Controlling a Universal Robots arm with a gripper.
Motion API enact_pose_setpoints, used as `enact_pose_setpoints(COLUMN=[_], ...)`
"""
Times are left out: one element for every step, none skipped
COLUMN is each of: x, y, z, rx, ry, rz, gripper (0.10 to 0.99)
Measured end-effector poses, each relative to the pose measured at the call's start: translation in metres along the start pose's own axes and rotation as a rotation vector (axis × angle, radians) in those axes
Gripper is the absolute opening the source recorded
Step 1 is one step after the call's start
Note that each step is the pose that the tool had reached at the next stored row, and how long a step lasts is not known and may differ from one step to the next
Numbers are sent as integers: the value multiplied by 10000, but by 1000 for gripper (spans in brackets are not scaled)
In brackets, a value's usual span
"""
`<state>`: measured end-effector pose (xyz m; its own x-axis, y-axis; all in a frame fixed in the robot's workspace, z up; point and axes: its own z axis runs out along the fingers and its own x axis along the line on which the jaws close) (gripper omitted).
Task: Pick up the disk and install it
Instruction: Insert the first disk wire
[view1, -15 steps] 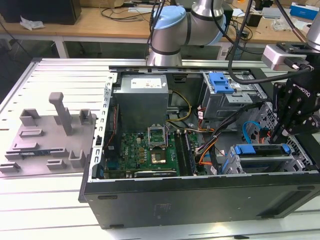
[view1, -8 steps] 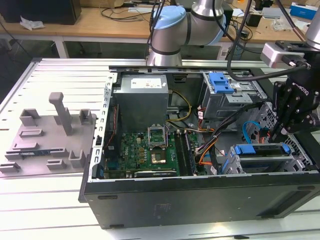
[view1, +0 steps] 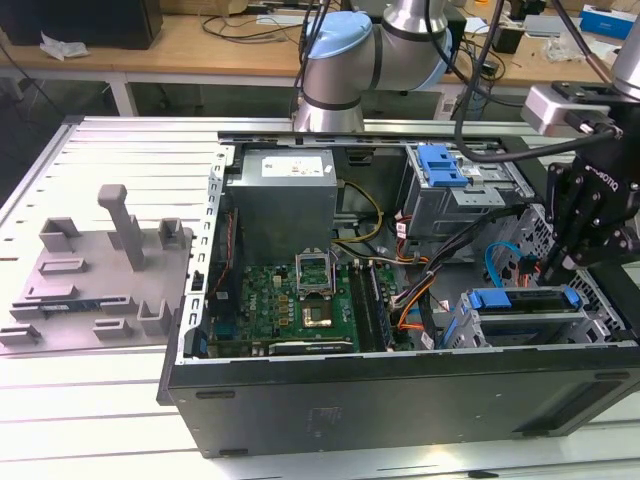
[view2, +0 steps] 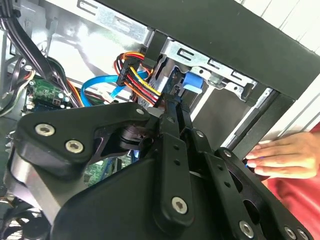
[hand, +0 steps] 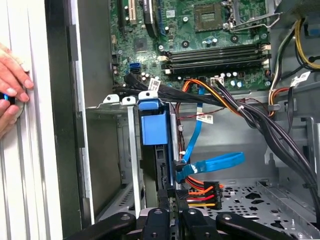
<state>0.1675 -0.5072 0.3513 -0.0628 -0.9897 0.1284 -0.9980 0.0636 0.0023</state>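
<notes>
Disk (view1: 522, 300) sits in drive cage at case's 4 o'clock corner in exterior view, blue carrier frame up. Gripper (hand: 170, 202) at its rear edge, beside power connector (hand: 200, 194); fingers shut. Likely rigid, heavy, shock-sensitive; grasp by carrier edges.

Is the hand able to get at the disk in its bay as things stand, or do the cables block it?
Probably yes. The hand sits right at the edge of the disk, with nothing between them. The orange-red cable plug and the blue cable lie close beside and might be brushed.
</notes>
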Motion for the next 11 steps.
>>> enact_pose_setpoints(x=[1, 3, 5, 6, 6, 6, 6, 7, 13, 13, 14], y=[1, 4, 9, 10, 11, 12, 12, 12, 13, 13, 13], z=[0, 0, 1, 1, 1, 1, 1, 2, 3, 4, 4], rx=[20, 29, 29, 30, 30, 30, 29, 30, 30, 30, 30], ry=[1, 1, 0, 0, 0, 0, 0, 0, 0, -1, -1], rz=[-127, -185, -192, -193, -194, -193, -192, -193, -192, -192, -193], gripper=[165, 165, 165, 165, 165, 165, 165, 165, 165, 165, 165])
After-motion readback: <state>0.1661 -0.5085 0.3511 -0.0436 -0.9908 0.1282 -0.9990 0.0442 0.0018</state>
